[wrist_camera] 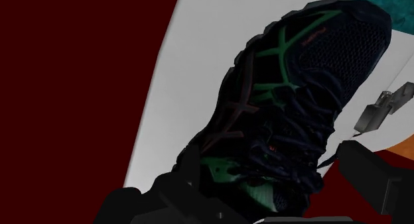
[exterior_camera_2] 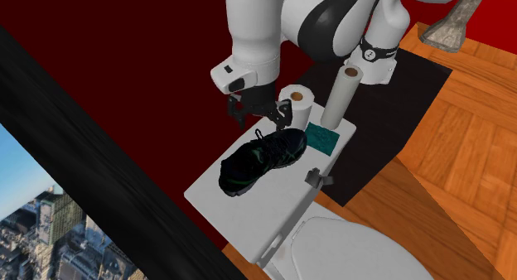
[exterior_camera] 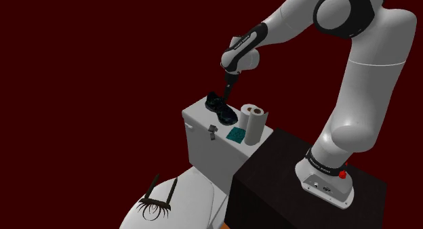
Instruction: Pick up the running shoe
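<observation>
A white Franka arm lowers its black gripper (exterior_camera_2: 262, 121) over a black running shoe (exterior_camera_2: 261, 158) with green trim, which rests on its sole on the white lid of a toilet tank (exterior_camera_2: 217, 202). The shoe lies roughly in the middle of the lid, and the gripper sits at its heel and collar end. The hand is spread wide: in the wrist view its fingers (wrist_camera: 371, 179) stand well apart with the shoe's laced upper (wrist_camera: 292, 103) between them, though whether they touch it cannot be told. The shoulder view shows the gripper (exterior_camera: 228, 91) just above the shoe (exterior_camera: 221, 108).

Near the shoe's toe end, a teal pad (exterior_camera_2: 323, 137) lies flat on the lid, and beside it stand two white paper rolls (exterior_camera_2: 296, 100), one taller than the other. A grey flush handle (exterior_camera_2: 316, 177) juts from the tank's front face, above the white toilet lid (exterior_camera_2: 348, 249). In the shoulder view a black, brush-like object (exterior_camera: 159, 202) lies on that toilet lid. A dark red wall (exterior_camera: 102, 72) backs the tank, the arm's dark stand (exterior_camera: 285, 173) sits just beside it, and a wooden floor (exterior_camera_2: 464, 154) runs alongside
</observation>
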Robot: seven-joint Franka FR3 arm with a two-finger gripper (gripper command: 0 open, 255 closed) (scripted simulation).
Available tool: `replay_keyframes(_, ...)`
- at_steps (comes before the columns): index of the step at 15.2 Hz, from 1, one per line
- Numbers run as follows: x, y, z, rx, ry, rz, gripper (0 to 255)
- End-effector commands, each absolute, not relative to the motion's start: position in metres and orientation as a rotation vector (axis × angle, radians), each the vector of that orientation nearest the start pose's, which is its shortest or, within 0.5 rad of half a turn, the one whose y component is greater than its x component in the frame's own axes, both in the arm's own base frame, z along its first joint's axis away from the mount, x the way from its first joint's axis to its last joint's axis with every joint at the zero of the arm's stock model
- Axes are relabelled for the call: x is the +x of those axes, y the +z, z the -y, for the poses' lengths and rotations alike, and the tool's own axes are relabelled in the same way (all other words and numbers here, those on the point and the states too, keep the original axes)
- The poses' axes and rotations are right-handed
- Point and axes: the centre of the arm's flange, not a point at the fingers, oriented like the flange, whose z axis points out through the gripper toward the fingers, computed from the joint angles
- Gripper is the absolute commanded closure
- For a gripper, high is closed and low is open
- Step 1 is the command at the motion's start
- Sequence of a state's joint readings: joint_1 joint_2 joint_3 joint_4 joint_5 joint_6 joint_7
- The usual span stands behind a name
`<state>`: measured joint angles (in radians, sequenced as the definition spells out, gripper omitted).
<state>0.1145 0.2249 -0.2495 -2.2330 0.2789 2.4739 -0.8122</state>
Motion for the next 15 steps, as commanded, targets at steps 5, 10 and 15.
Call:
replay_keyframes(5,0.543,0.272,0.075,-2.963,-0.123,0.704,255)
replay_keyframes(10,0.543,0.272,0.075,-2.963,-0.123,0.704,255)
replay_keyframes(15,0.542,0.293,0.075,-2.963,-0.123,0.704,255)
